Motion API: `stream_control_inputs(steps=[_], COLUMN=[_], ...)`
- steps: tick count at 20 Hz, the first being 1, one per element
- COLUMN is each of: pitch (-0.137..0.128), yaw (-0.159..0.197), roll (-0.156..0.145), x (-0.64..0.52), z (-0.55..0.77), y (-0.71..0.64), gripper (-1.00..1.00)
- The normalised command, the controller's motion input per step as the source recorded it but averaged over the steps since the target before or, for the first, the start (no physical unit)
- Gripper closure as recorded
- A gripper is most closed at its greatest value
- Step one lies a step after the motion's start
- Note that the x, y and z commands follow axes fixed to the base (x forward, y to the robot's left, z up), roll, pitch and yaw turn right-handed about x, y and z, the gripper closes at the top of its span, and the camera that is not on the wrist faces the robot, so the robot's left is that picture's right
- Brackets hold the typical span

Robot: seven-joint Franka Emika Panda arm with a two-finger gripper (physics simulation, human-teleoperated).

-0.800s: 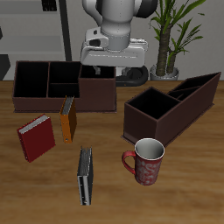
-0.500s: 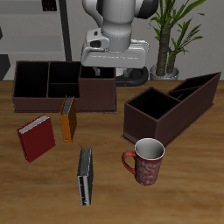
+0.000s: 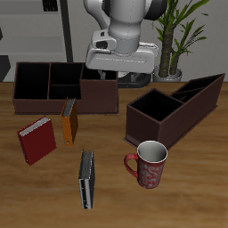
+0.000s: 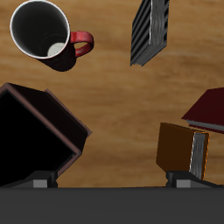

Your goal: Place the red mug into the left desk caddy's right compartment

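We see a wooden table [image 3: 111, 191] with a potted plant [image 3: 175, 36] and a pale wall behind its back edge. On it we count one red mug [image 3: 148, 164], two dark-brown caddies, and three books. The red mug stands upright near the table's front edge, its handle toward the grey book [image 3: 86, 179], just in front of the left desk caddy [image 3: 175, 107], apart from it. Its right compartment [image 3: 153, 109], at the low end nearest the mug, shows only dark inside. The level-topped caddy [image 3: 64, 86] sits farther back from the mug, with the red book [image 3: 36, 140] and the orange book [image 3: 69, 120] in front of it. The arm [image 3: 125, 18] rises at the table's back, its gripper [image 3: 100, 75] held high above the level-topped caddy, looking down; it holds nothing, and its fingers are parted wide.
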Motion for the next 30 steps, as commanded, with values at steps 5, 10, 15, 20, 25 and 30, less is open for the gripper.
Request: stream_control_inputs(steps=[5, 10, 15, 20, 25, 30], pitch=[-0.025, -0.021, -0.018, -0.016, -0.036, -0.012], yaw=[0.012, 0.003, -0.01, -0.022, -0.059, -0.063], roll=[0.016, 0.029, 0.016, 0.01, -0.013, -0.017], x=[0.29, 0.39, 0.33, 0.29, 0.17, 0.12], z=[0.09, 0.0, -0.13, -0.25, -0.28, -0.25], y=[0.17, 0.14, 0.14, 0.05, 0.06, 0.07], gripper=[-1.0, -1.0, -1.0, -1.0, -1.0, -1.0])
